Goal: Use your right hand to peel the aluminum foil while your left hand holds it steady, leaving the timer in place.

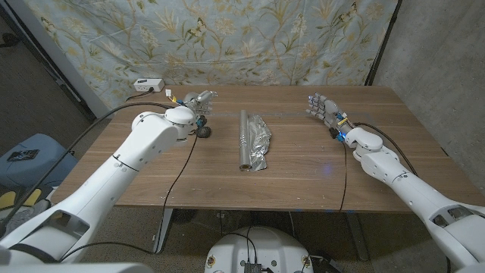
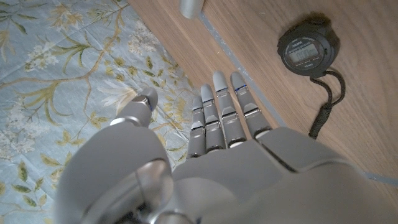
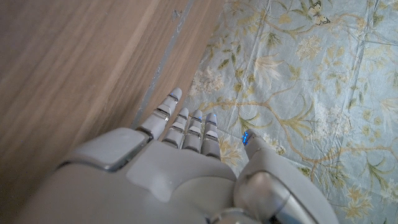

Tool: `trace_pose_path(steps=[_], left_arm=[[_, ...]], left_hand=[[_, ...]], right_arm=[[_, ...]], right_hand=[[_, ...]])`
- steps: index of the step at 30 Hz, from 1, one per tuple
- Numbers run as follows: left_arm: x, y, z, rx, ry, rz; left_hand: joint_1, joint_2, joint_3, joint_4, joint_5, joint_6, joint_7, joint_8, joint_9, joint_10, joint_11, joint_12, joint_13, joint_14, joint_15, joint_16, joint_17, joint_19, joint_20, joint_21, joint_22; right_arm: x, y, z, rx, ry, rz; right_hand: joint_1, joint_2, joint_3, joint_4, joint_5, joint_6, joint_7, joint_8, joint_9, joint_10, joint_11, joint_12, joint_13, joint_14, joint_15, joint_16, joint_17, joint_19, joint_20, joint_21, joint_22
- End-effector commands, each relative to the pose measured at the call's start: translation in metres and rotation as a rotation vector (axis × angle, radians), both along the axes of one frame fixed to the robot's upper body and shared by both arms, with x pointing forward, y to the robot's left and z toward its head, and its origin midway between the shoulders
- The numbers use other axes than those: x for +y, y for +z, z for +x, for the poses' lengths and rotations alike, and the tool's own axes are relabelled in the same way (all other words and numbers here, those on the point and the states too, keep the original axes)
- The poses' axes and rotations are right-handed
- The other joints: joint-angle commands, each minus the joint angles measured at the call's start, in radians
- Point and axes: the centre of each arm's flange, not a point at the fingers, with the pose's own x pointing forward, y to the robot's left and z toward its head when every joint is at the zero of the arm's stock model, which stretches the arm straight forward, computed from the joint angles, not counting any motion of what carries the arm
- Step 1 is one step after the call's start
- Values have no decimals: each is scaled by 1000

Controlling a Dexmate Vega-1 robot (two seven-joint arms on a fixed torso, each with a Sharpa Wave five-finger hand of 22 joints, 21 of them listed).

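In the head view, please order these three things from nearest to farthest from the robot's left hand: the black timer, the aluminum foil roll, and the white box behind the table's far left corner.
1. The round black timer, just beside the left hand, on the robot's left.
2. The silver aluminum foil roll, at the table's middle.
3. The small white box, behind the table's far left corner.

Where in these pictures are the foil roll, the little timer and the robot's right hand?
foil roll (image 1: 253,142): head view, on its crinkled loose sheet.
timer (image 2: 307,53): left wrist view, on its display.
right hand (image 1: 322,108): head view, above the table's right side.
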Motion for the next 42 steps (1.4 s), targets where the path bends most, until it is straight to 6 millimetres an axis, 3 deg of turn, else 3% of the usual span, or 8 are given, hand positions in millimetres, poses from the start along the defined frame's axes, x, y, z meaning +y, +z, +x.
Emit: trace_pose_path(steps=[1,20,30,42], left_arm=[[-15,32,5,130,-27,64],[-52,64,25,299,-91,126],[-63,62,27,363,-98,158],[-60,61,20,422,-77,177]], left_hand=[[23,4,-14,1,11,-8,8,-8,8,-15,20,7,17,8,-2,24,16,18,8,10,6],[65,10,-51,4,21,-21,13,-16,27,-59,45,28,71,-54,28,67,63,-16,31,5,14],[83,13,-67,5,25,-26,12,-18,37,-83,57,40,98,-76,35,86,82,-28,35,5,18],[96,14,-82,7,27,-36,13,-20,46,-96,63,56,122,-92,42,102,97,-37,37,6,22]], right_arm=[[3,6,6,-34,54,-29],[-9,5,8,-98,76,-2],[-14,3,11,-104,79,16],[-20,4,18,-109,76,15]], right_hand=[[9,-1,2,-7,-1,-3,-1,-1,3,-7,2,-3,1,-4,-20,-1,3,1,-37,-2,4],[12,1,1,-15,-6,-5,-2,-1,3,-11,2,-3,2,-8,-18,2,7,-2,-36,-5,4],[12,2,1,-17,-9,-5,-2,0,3,-11,2,-2,2,-10,-18,3,8,-3,-36,-5,4],[12,3,1,-18,-11,-4,-2,0,3,-12,0,-2,2,-10,-18,4,9,-3,-36,-6,4]])
